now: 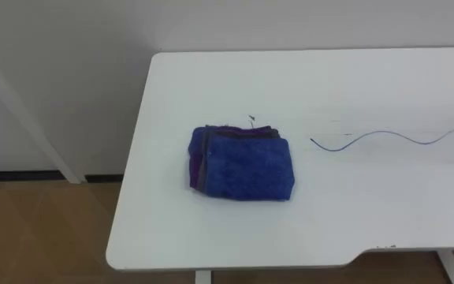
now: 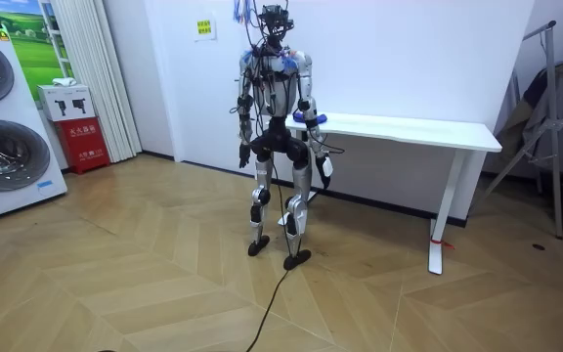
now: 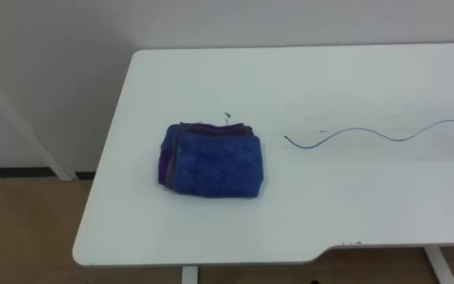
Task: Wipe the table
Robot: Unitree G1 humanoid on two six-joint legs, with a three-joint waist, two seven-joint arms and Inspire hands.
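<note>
Standing at table end. Folded blue cloth near table's left end, untouched; blue scribble well right of it. Left robot hand, right robot hand: both open. Likely pre-grasp. Next: reach, grip cloth, sweep across scribble.

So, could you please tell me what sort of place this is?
Likely a home-style laundry or utility room: two washing machines stand at one side, a white table holds a folded blue cloth, and the floor is wood parquet.
</note>
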